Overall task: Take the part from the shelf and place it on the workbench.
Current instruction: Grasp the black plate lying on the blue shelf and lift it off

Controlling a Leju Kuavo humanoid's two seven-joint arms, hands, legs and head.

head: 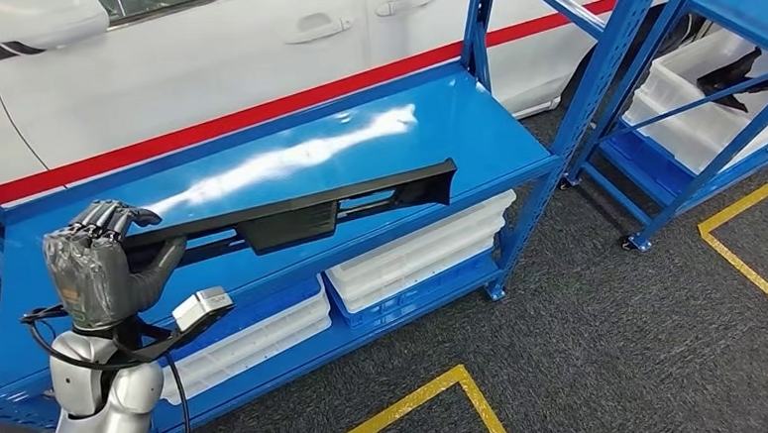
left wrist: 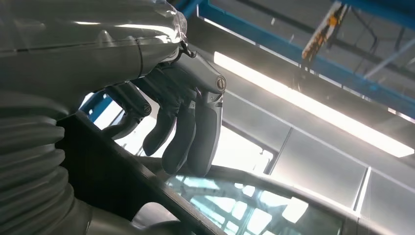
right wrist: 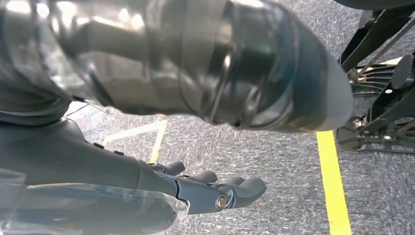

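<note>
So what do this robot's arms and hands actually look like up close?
The left arm is rounded silver metal with black cables looping at the wrist. The left hand is grey with darker fingers under clear plastic wrap, behind a ribbed grey cover. The right hand looks alike.

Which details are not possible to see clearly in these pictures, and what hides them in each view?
- Head view: the near end of the black part is covered by the left hand, so the grip there is hidden.
- Head view: what lies in the white bins is hidden under the blue shelf.
- Left wrist view: the part is dark and cut off by the edge.
- Right wrist view: a blurred dark body covers the upper picture above the right hand.
</note>
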